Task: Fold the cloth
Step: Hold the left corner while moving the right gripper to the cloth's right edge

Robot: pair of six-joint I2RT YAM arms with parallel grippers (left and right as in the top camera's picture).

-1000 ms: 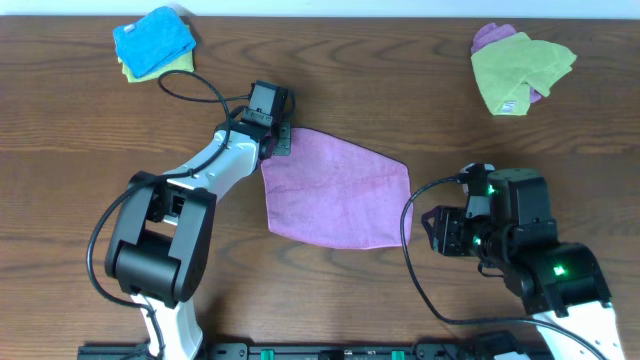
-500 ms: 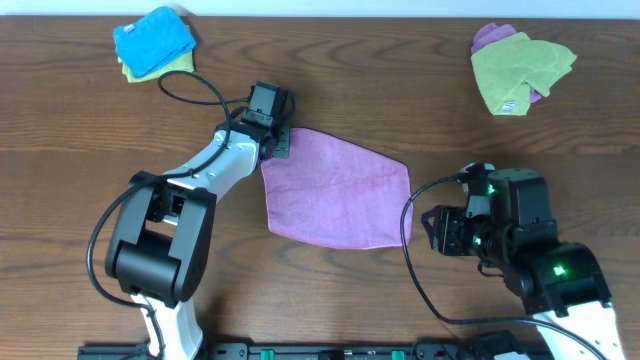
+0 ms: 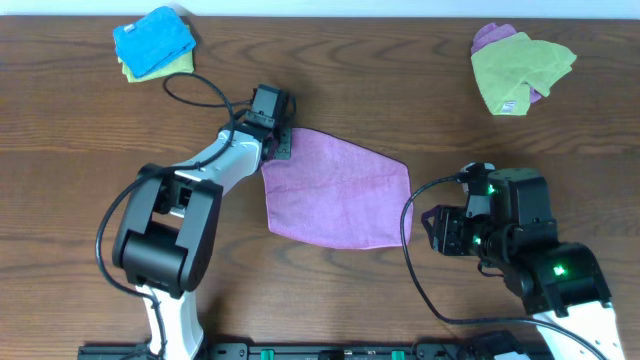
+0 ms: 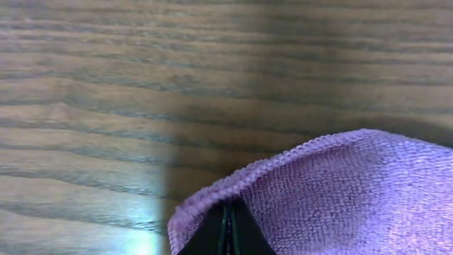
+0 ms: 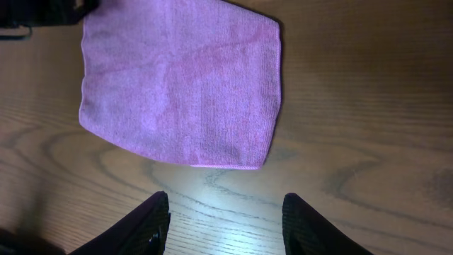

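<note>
Clamping left fingers [image 4: 205, 239] on the purple cloth's [image 3: 335, 190] far-left corner, left arm [image 3: 165, 230] nudged downward since before; cloth flat on the surface [image 3: 400, 110]; right fingers [image 5: 152, 223] apart beside its right edge.

The table [image 3: 340, 90] in front of me was dark brown wood, its grain running from side to side. At my far left lay a blue cloth [image 3: 153, 38], bunched up on top of a yellow-green cloth [image 3: 127, 70] whose edges peeked out on the near side. At my far right lay a lime-green cloth [image 3: 520, 65], crumpled and draped over a purple cloth [image 3: 490, 36] that showed mostly at its far left corner. A small pale tag [image 3: 508, 107] sat at the green one's near edge. The two heaps were well apart. A white strip [image 3: 400, 8] ran along the table's far edge.
</note>
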